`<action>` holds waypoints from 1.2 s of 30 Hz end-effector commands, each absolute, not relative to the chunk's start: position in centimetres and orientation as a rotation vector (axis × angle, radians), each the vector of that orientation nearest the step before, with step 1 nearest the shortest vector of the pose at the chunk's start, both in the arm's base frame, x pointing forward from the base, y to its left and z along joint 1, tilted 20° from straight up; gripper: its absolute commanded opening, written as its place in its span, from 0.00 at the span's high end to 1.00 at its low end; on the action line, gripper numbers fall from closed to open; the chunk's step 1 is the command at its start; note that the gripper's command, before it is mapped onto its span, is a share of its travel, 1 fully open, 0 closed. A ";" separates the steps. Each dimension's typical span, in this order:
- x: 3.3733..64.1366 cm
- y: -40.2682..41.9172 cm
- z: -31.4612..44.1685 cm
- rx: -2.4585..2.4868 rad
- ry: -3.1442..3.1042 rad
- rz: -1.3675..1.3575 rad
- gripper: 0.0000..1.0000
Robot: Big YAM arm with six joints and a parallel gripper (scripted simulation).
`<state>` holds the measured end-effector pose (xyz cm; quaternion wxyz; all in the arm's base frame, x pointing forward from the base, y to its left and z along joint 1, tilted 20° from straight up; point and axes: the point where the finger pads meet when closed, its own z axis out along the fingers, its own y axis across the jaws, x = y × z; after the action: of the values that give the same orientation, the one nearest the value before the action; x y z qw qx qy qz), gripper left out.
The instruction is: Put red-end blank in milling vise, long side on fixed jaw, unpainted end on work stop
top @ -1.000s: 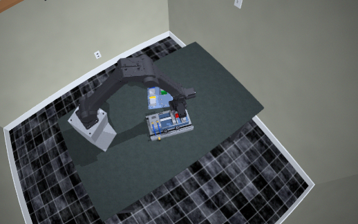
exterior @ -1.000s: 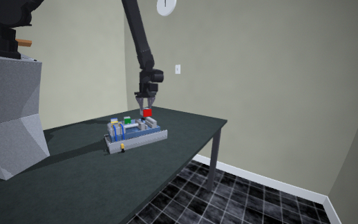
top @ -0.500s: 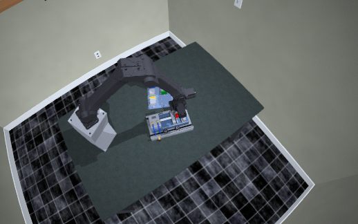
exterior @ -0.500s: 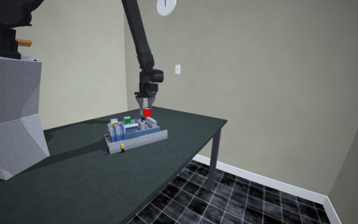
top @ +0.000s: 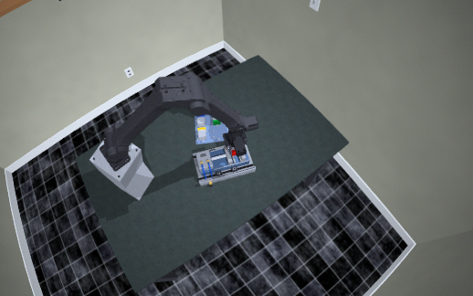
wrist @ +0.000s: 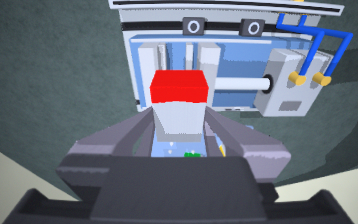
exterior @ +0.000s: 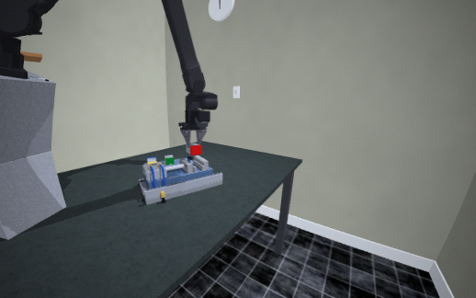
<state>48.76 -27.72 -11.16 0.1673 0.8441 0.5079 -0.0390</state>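
The gripper (exterior: 194, 146) (wrist: 179, 111) of a dark six-joint arm pinches the blank with the red end (top: 234, 153) (exterior: 196, 150) (wrist: 179, 105) between its fingers, above the milling vise (top: 227, 180) (exterior: 185, 187) (wrist: 240, 61) on a dark green worktop (top: 283, 110) (exterior: 106, 234) (wrist: 60, 65). The red end points toward the side of the vise with the long pale rail, and the unpainted end toward the plate side.

In the wrist view, the fixed jaw (wrist: 147, 65) and the moving jaw (wrist: 209, 62) stand apart beyond the blank, with a pale rod running from the moving jaw to the block with blue hoses (wrist: 290, 82).

Beside the vise, a light blue plate (top: 211, 135) carries a blank with a yellow end (top: 202, 133), a blank with a green end (top: 216, 121) and a blank with a blue end (top: 201, 121), partly in the arm's shade. The arm rises from a pale grey pedestal (top: 143, 175) (exterior: 28, 120) at one short edge of the worktop, and the vise sits well in from every corner.
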 end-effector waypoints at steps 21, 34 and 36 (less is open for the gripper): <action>50.6 -29.2 -10.7 2.369 1.423 -0.073 1.00; 51.0 -29.3 -11.2 2.363 1.426 -0.068 1.00; 51.1 -29.5 -11.1 2.361 1.421 -0.064 1.00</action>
<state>49.08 -28.39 -12.64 0.1693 0.8438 0.5079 -0.0379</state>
